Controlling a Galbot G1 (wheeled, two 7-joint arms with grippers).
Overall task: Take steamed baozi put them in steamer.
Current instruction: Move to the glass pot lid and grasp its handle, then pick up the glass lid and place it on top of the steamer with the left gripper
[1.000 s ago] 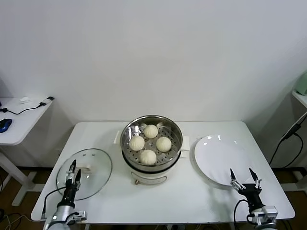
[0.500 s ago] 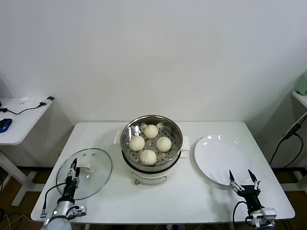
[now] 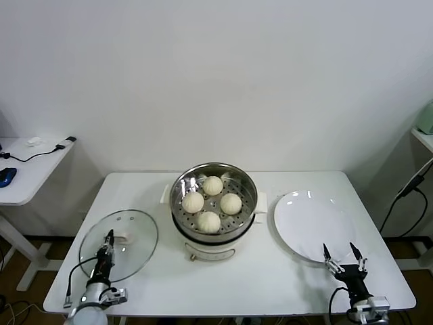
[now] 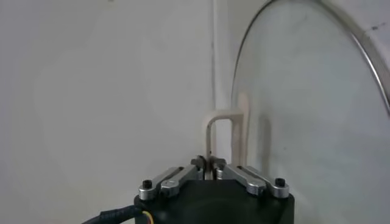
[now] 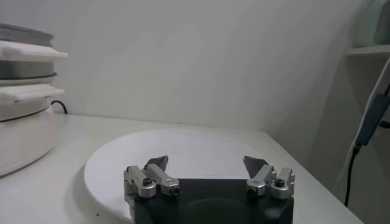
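The steamer [image 3: 214, 232], a shiny steel pot on a cream-white base, stands mid-table; its side also shows in the right wrist view [image 5: 24, 115]. Several cream-white baozi [image 3: 209, 221] lie on its perforated floor. My left gripper [image 3: 108, 238] is closing on the lid's white handle, low at the front left over the near edge of the glass lid [image 3: 135, 237]. In its wrist view the left gripper [image 4: 209, 162] points at the lid's white handle [image 4: 226, 128]. My right gripper [image 3: 344, 252] is open and empty at the front right, at the near edge of the white plate [image 3: 311, 223].
The plate [image 5: 183, 152] lies right of the steamer and holds nothing. The glass lid [image 4: 304, 109] lies flat left of the steamer. A side table [image 3: 27, 169] with cables stands at far left, a shelf and cable at far right.
The left gripper has moved a little right and down onto the lid's handle; the right has barely moved. The baozi, steamer, lid and plate have not moved.
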